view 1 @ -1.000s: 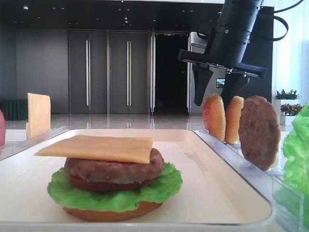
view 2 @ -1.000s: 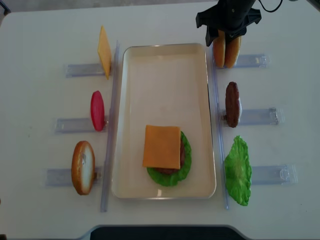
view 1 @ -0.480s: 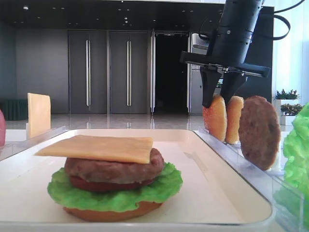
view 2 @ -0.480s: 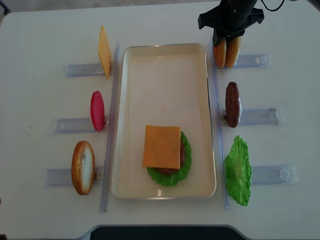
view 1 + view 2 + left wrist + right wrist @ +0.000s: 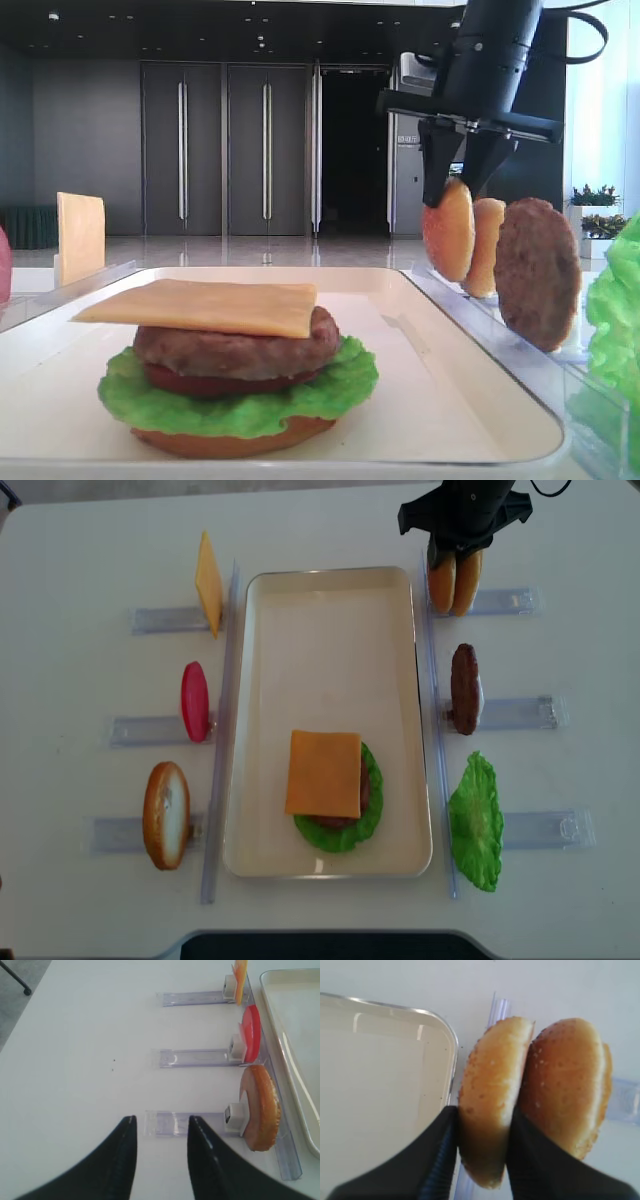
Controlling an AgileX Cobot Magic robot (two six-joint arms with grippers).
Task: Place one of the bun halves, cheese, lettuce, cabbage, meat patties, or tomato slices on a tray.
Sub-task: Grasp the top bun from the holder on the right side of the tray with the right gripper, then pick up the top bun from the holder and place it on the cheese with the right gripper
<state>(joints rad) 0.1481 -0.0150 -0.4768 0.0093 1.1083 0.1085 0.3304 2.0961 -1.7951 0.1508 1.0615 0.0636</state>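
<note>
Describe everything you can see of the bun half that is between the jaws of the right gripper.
The domed golden-brown bun half has a sesame-speckled crust and a paler flat side. It stands on edge, held by its two faces between the black jaws of the right gripper, which are shut on it. It leans against a second, similar bun half beside it, just outside a corner of the cream-white tray. In the front view its lower edge appears slightly raised above the clear plastic holder rack.
</note>
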